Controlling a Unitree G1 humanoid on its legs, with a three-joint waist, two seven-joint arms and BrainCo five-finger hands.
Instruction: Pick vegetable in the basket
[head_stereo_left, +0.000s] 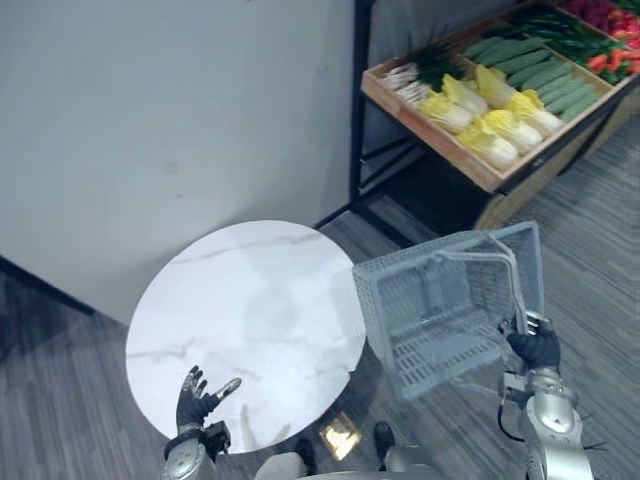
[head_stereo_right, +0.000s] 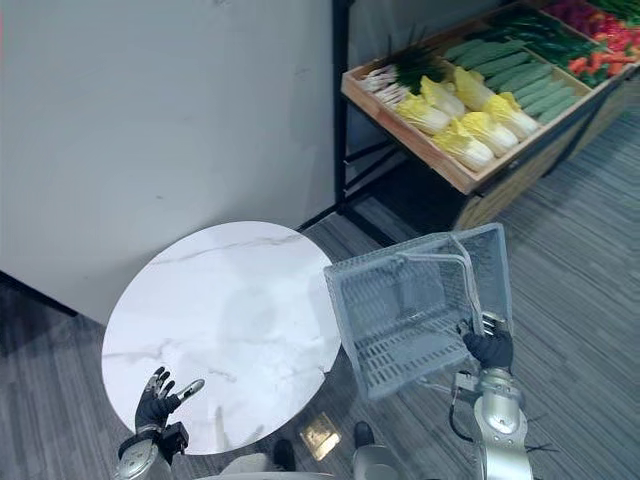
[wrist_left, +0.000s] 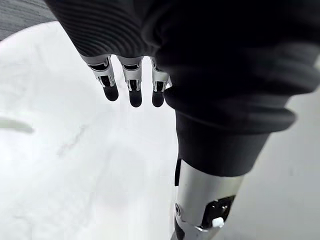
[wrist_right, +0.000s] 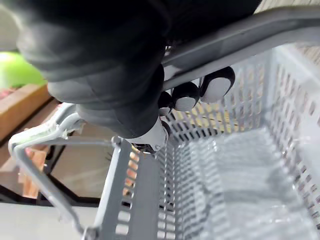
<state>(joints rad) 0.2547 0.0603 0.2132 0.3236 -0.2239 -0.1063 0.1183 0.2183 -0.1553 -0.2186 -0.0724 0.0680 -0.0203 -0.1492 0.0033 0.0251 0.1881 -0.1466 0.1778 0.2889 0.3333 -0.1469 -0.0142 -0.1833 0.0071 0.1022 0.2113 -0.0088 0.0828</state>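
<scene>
The right hand (head_stereo_left: 535, 348) is clenched on the handle (wrist_right: 260, 32), its dark-tipped fingers (wrist_right: 216, 84) curled over the bar with the thumb beneath. That lets the grey basket (head_stereo_left: 440, 310) hang from the one grip. It tips as it hangs, with its open mouth turned up towards the head, and the mesh floor shows bare, so nothing has been gathered yet. The basket hangs over the floor just beside the round white table (head_stereo_left: 250, 290), near its edge. The left hand (head_stereo_left: 197, 398) hovers above the table's near rim, fingers straight and spread, holding nothing. It is probably kept free to do the picking. The vegetables lie well apart from both hands, in a slanted wooden crate (head_stereo_left: 440, 143) on a dark frame by the wall: scallions (head_stereo_left: 410, 80), yellow cabbages (head_stereo_left: 500, 125), cucumbers (head_stereo_left: 540, 70) and red peppers (head_stereo_left: 615, 55). The slope presents them towards anyone reaching in, though the robot looks too far off to reach.
</scene>
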